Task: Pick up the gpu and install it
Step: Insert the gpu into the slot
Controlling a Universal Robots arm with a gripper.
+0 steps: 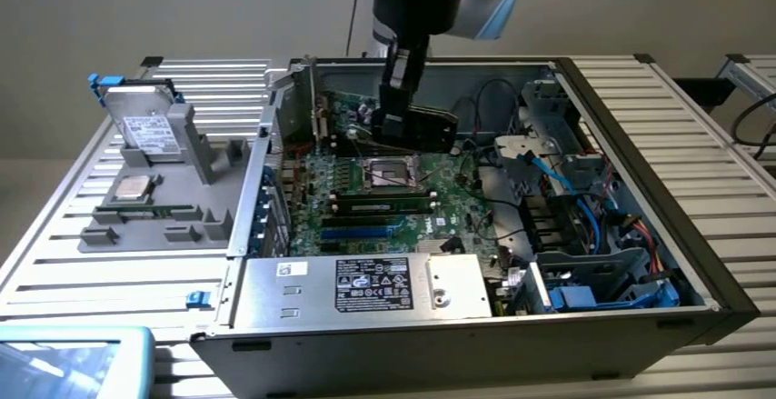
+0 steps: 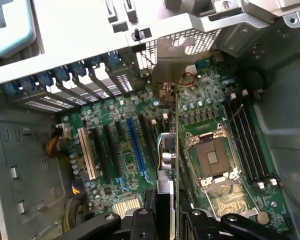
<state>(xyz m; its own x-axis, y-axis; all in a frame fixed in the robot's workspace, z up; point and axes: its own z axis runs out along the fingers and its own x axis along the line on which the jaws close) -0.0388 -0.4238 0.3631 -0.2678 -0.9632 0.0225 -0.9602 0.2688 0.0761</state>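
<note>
Partly hidden, gpu [image 2: 169,150] (edge-on) sits clamped in gripper [image 2: 167,219].

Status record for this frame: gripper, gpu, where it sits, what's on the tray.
gripper: gripper shut on the gpu
gpu pose: on edge, inside the open case, over the motherboard, beside the CPU socket
seated in slot: cannot tell
tray: hard drive in the grey tray, outside the case on the exterior view's left
</note>
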